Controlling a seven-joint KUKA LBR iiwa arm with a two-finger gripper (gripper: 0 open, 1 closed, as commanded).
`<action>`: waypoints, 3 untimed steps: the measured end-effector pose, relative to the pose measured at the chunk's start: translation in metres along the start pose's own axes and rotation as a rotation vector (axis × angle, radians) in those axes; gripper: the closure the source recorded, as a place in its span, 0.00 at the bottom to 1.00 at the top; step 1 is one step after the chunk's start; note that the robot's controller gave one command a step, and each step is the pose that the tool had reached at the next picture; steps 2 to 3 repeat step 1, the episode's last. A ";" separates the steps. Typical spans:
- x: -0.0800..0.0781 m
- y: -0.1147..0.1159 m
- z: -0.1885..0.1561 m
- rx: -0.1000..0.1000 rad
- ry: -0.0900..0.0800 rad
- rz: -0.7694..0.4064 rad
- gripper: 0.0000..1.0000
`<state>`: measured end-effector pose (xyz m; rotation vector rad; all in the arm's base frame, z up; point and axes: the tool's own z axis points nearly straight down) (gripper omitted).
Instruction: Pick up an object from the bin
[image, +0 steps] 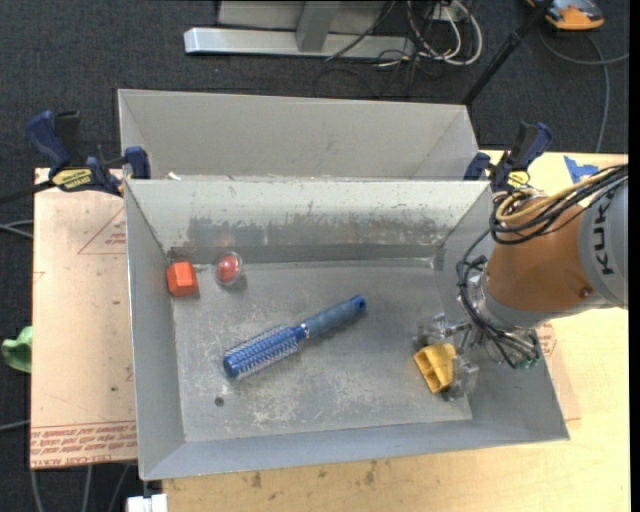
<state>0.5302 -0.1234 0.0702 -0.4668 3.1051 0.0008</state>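
Down by the bin's (300, 215) right wall, the arm's (535, 275) jaws meet a yellow block (434, 366), grip unclear.

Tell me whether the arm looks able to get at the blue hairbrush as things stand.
Probably yes. The blue hairbrush lies alone mid-bin, nothing on or against it, and the floor between it and the pincer at the right is bare. Only the yellow thing by the pincer might get in the way.
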 end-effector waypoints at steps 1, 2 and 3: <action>0.013 -0.007 -0.176 0.006 -0.009 -0.018 1.00; 0.013 -0.007 -0.176 0.006 -0.009 -0.018 1.00; 0.013 -0.007 -0.176 0.006 -0.009 -0.018 1.00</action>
